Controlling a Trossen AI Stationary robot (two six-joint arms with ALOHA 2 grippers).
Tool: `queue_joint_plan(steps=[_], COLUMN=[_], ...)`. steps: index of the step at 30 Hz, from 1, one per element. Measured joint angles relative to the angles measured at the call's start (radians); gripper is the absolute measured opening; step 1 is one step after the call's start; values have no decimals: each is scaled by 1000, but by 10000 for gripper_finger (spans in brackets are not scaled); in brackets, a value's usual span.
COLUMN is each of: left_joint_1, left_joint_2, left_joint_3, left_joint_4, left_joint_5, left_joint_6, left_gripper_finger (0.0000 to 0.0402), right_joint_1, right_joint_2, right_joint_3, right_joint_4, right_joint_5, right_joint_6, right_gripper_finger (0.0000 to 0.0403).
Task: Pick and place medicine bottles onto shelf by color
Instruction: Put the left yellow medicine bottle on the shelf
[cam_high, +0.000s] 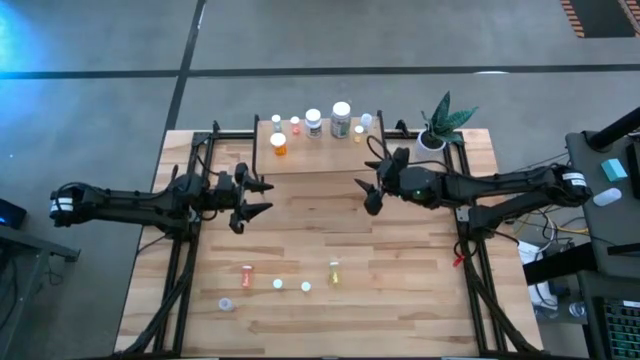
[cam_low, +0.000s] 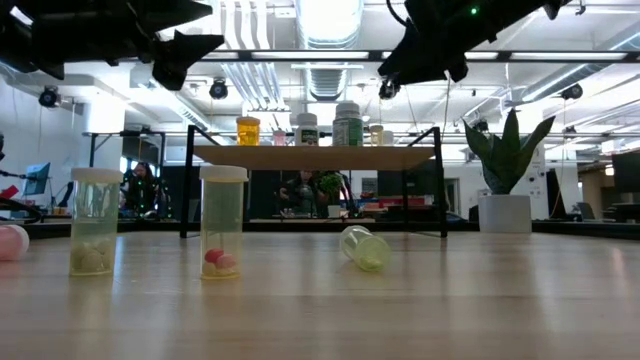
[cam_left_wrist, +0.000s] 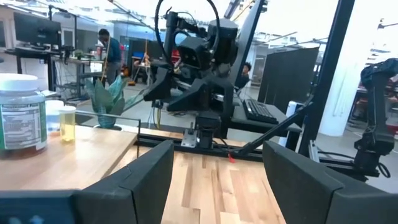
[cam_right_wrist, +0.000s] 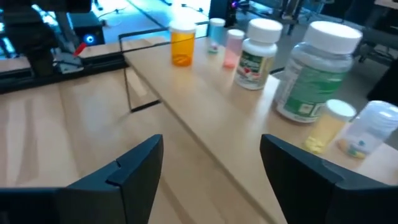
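Observation:
The shelf (cam_high: 315, 150) stands at the table's far middle, bearing several upright bottles: an orange one (cam_high: 279, 144), white ones (cam_high: 313, 122), a large one (cam_high: 341, 118) and small yellow and clear ones (cam_right_wrist: 326, 124). Several bottles are on the table near the front: a pink one (cam_high: 247, 275) and a yellow one (cam_high: 334, 270) lie on their sides, two clear ones (cam_low: 222, 220) stand upright. My left gripper (cam_high: 258, 197) is open and empty, above the table left of middle. My right gripper (cam_high: 366, 192) is open and empty, just in front of the shelf's right part.
A white pot with a green plant (cam_high: 440, 125) stands at the table's far right corner beside the shelf. Black frame rails (cam_high: 185, 250) run along the table's left and right sides. Bare tabletop (cam_high: 320, 225) lies between the grippers and the front bottles.

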Motion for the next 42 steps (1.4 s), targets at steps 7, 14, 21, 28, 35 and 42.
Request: queue_joint_plan(steps=[7, 14, 21, 28, 35, 42], left_joint_1=[0, 0, 0, -6, -22, -23], left_joint_2=[9, 19, 18, 28, 46, -38], left_joint_3=[0, -3, -2, 3, 3, 86], left_joint_4=[7, 47, 72, 72, 39, -308], left_joint_5=[0, 12, 33, 41, 56, 54], left_joint_6=[-5, -7, -6, -51, -59, -59], left_gripper_finger=[231, 231, 231, 231, 231, 231], right_joint_1=[34, 46, 49, 52, 58, 58], right_joint_2=[1, 1, 1, 1, 1, 1], right_joint_3=[0, -3, -8, -22, -44, -62], right_joint_4=[32, 72, 87, 98, 126, 146], right_joint_5=[-76, -190, -233, -262, -263, -262], right_joint_6=[-14, -27, -34, -35, -27, -27], right_gripper_finger=[251, 250, 249, 249, 249, 249])
